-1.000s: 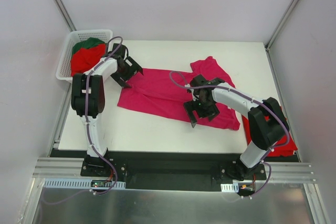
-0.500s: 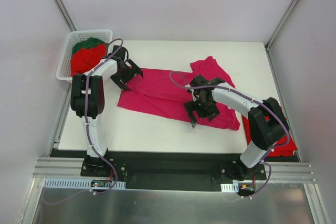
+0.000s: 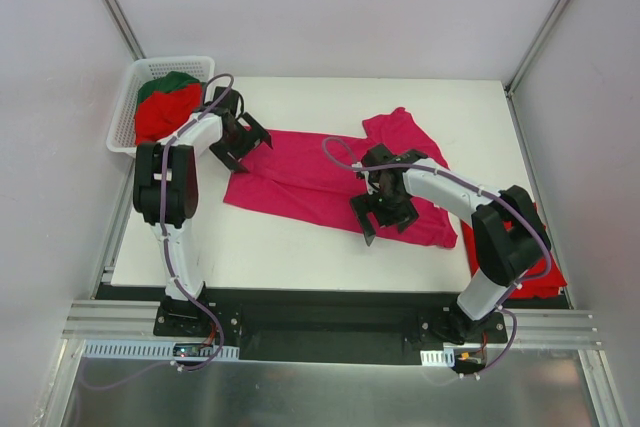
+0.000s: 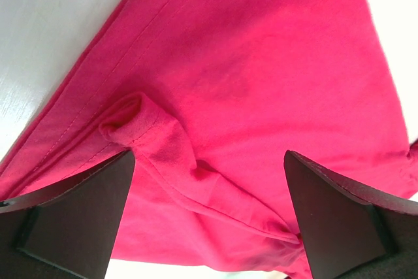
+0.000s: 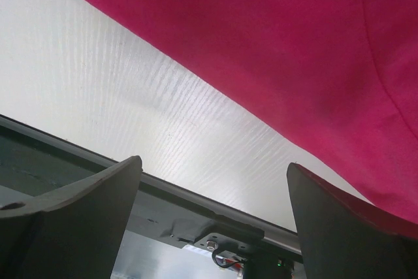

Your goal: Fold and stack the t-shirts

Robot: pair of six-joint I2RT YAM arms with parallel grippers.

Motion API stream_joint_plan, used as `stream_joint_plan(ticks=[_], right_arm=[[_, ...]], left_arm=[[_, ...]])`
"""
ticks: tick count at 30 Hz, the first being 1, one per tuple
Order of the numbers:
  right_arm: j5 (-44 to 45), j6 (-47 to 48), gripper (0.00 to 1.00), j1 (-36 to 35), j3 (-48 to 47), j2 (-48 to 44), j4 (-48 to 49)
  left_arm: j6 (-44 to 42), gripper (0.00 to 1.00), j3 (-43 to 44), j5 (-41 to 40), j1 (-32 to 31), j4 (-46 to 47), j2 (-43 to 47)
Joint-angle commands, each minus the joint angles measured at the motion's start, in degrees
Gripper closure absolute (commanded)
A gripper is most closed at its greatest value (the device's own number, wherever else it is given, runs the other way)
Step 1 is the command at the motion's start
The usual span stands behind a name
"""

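Observation:
A magenta-pink t-shirt [image 3: 310, 179] lies spread across the middle of the white table. My left gripper [image 3: 243, 144] is open over its far left corner; in the left wrist view a rolled sleeve fold [image 4: 163, 151] lies between the fingers, untouched. My right gripper [image 3: 381, 215] is open above the shirt's near edge; the right wrist view shows the shirt's hem [image 5: 274, 57] above bare table. Red and dark green shirts [image 3: 165, 102] sit in the basket. A red shirt [image 3: 530, 275] lies at the table's right near corner.
The white lattice basket [image 3: 125, 112] stands at the table's far left corner. The table's near edge and the metal rail [image 5: 196, 210] show below the right gripper. Grey walls enclose the table on three sides.
My left gripper has shifted slightly towards the shirt's corner. The right gripper and the shirt have hardly moved.

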State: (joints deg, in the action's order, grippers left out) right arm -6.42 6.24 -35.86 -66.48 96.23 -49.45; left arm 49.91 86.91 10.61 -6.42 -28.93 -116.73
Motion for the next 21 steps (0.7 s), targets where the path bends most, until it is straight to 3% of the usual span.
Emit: stream_joint_plan(ticks=[1,21], right_arm=[[-0.2,-0.1,0.04,-0.4,0.3,-0.1,-0.6],[0.3,0.3,0.04,-0.4,-0.1,0.6,-1.3]], left_arm=[[-0.8,0.01,-1.5,0.8,-0.4,-1.0,2.8],[-1.0,0.01,3.3,1.1,-0.4,-1.4,-1.3]])
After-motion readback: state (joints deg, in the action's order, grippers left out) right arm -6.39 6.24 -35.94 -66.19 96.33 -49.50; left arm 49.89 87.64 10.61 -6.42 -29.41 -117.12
